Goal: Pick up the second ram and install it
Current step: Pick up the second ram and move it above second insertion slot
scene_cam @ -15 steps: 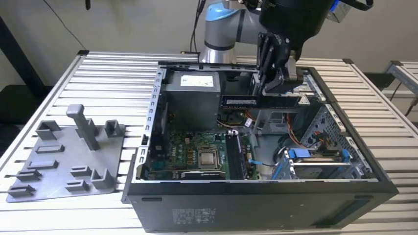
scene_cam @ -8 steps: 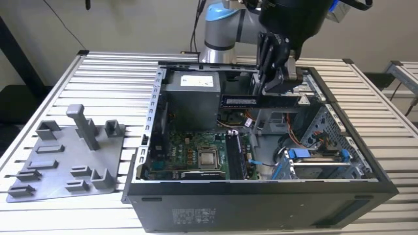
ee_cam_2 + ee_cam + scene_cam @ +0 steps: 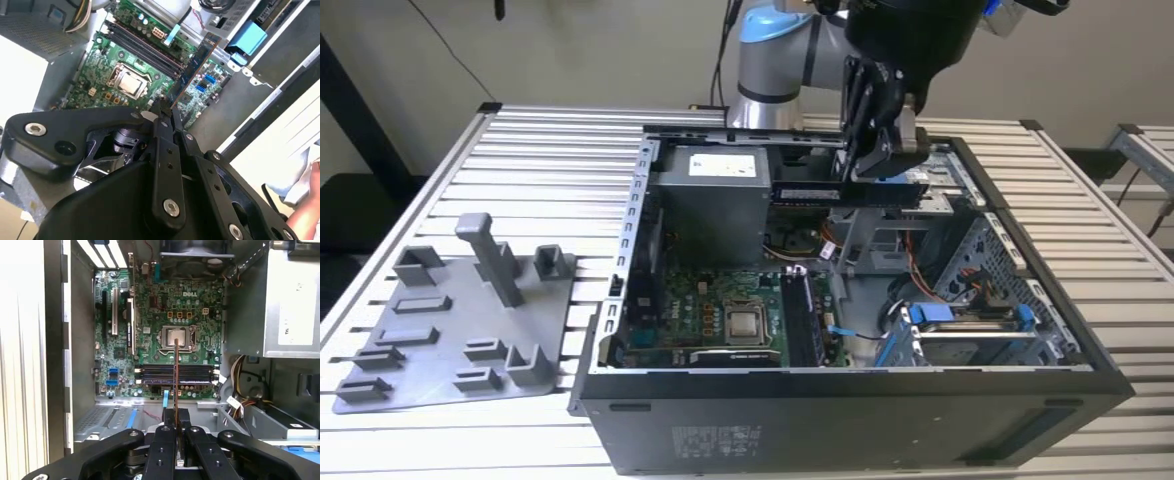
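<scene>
The second ram point(image 3: 843, 193) is a long dark strip held level above the open computer case point(image 3: 854, 385), over its back half. My gripper point(image 3: 875, 178) is shut on it from above. In the second wrist view the ram point(image 3: 192, 67) runs out from my gripper point(image 3: 164, 111) over the green motherboard point(image 3: 105, 75). In the first wrist view the ram point(image 3: 176, 370) is seen edge-on, rising from my gripper point(image 3: 176, 416) across the long black sockets point(image 3: 155, 374). The same sockets point(image 3: 799, 318) lie well below the strip in the exterior view.
A grey power-supply box point(image 3: 707, 205) stands at the back of the case, beside the ram. Blue drive brackets point(image 3: 961, 315) and cables fill the case toward the exterior view's right. A grey pegged tray point(image 3: 454, 320) lies on the slatted table outside it. A hand point(image 3: 306, 215) shows nearby.
</scene>
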`<state>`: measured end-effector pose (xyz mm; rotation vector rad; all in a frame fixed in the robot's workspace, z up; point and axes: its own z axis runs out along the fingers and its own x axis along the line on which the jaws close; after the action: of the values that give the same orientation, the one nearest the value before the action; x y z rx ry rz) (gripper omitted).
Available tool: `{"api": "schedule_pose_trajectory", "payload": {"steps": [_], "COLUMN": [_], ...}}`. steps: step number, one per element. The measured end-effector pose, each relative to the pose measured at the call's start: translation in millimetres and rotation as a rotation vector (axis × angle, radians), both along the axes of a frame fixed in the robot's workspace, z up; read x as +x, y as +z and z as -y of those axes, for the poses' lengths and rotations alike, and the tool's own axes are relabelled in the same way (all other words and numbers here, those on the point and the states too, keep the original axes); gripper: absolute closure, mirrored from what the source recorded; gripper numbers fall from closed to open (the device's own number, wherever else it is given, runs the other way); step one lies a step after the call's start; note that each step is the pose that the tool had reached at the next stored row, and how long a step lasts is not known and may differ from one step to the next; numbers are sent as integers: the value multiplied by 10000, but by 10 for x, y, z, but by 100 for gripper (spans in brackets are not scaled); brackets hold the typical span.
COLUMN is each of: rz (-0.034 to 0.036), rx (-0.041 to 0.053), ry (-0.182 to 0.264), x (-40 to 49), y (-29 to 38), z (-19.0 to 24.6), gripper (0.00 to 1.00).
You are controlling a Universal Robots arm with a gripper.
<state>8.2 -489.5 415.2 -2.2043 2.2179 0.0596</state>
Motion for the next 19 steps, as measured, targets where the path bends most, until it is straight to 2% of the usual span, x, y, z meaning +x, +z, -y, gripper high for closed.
{"api": "schedule_pose_trajectory", "payload": {"steps": [1, 3, 7, 15, 18, 19], "rz": [4, 6, 6, 6, 6, 6], "rx": [122, 245, 259, 258, 258, 257], "ry": [-2, -4, -6, -6, -6, -7], "x": [0, 1, 0, 0, 0, 0], "y": [1, -2, -13, -34, -36, -35], "z": [-7, -32, -143, -445, -530, -544], "gripper": [86, 86, 86, 86, 86, 86]}}
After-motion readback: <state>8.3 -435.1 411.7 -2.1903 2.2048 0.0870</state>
